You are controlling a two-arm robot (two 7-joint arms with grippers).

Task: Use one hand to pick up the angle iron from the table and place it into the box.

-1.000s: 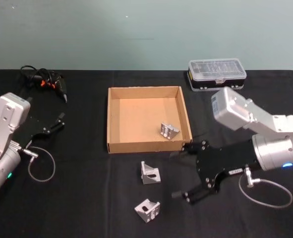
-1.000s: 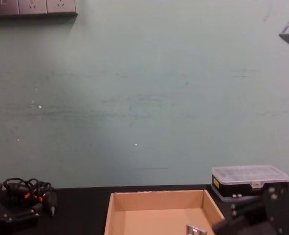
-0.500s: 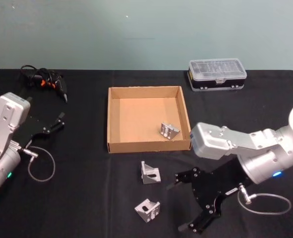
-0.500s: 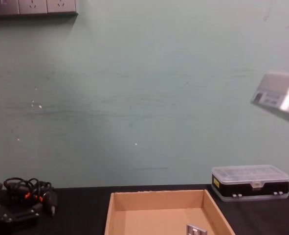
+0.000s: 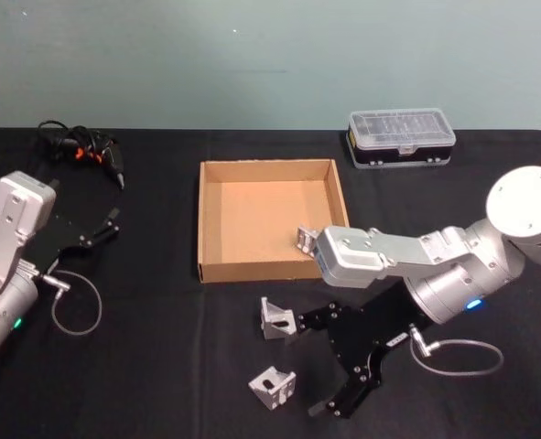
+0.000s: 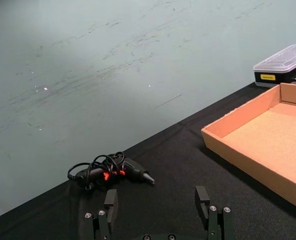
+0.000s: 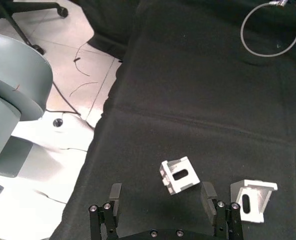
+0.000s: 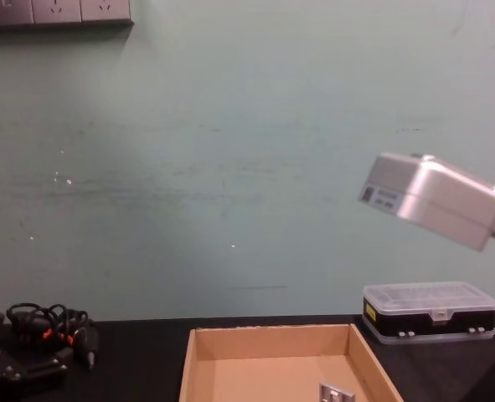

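right end effector [image 5: 305, 368]: jaws apart, angled inward | left end effector [image 5: 85, 240]: jaws apart, parked

My right claw [image 5: 308, 366] is matt black, and the arm [image 5: 380, 251] behind it is smooth silver-grey metal with a soft sheen. The table [image 5: 160, 366] is matt black too, cloth-like, with a faint crease. The near angle iron [image 5: 272, 387] is pale bare metal, dull and slightly grainy. The box [image 5: 200, 219] is plain matt tan cardboard. At the far right, the case [image 5: 400, 137] has a glossy clear plastic lid on a black plastic base.
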